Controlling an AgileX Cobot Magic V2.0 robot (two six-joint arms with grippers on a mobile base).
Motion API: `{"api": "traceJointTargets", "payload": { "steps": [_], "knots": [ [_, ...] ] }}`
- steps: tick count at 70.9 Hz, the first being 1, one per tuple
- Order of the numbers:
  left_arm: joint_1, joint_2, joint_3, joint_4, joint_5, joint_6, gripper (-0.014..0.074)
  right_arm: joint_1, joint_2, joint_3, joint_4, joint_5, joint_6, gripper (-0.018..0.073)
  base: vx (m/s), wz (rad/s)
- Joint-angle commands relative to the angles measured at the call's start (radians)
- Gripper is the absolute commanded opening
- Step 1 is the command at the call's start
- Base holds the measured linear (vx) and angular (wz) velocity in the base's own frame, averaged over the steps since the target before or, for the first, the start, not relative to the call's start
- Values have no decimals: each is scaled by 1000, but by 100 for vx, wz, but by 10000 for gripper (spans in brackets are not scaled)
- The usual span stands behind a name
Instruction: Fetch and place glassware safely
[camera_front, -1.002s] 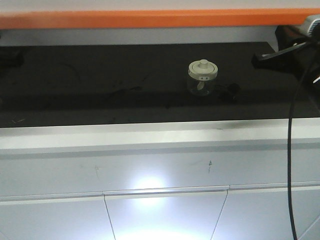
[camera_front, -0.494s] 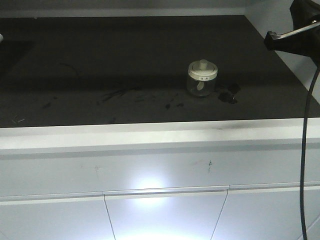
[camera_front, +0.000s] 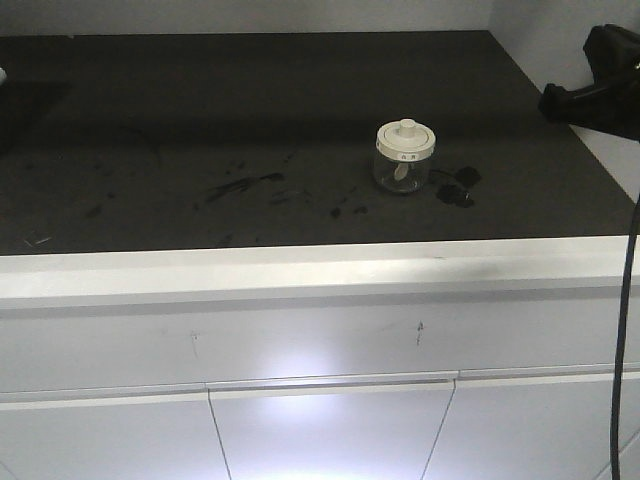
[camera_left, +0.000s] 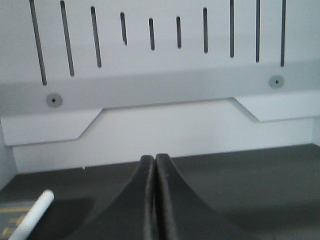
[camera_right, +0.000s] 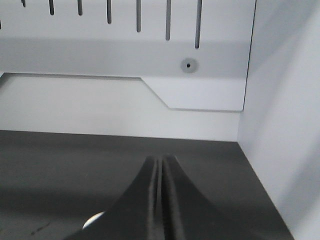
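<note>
The glassware, a squat clear jar with a cream-white knobbed lid, stands upright on the black countertop, right of centre. My right gripper hovers at the far right, above and to the right of the jar and apart from it. In the right wrist view its fingers are pressed together with nothing between them, pointing at the back wall. My left gripper is shut and empty too in the left wrist view, over the dark surface. The front view does not show the left gripper.
Dark smudges mark the counter beside the jar. A white slotted back wall and a white side wall bound the counter. A white rod lies at the left. White drawer fronts sit below the counter's pale front edge.
The orange bar across the top has left the view and the counter looks brighter. My right arm has shifted slightly to the right. The jar has not moved.
</note>
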Motion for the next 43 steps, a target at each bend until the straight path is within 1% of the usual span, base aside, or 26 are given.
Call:
{"api": "traceJointTargets", "payload": {
  "steps": [1, 7, 17, 28, 34, 43],
  "knots": [
    [-5, -79, 49, 5, -60, -1, -7, 2, -44, 13, -12, -80, 8, -1, 0, 0],
    [-5, -153, 128, 25, -59, -1, -7, 3, -57, 71, -12, -114, 9, -1, 0, 0],
    [-5, -275, 235, 21, -28, -3, -7, 3, -76, 147, -13, -130, 10, -1, 0, 0],
    [-5, -395, 308, 21, 104, -3, -7, 3, -88, 191, -40, -130, 13, -1, 0, 0],
    [-5, -461, 345, 21, 178, -3, -7, 3, -92, 196, -81, -124, 35, -1, 0, 0],
    [-5, -548, 394, 21, 244, -3, -7, 3, -92, 196, -157, -125, 85, -1, 0, 0]
  ]
}}
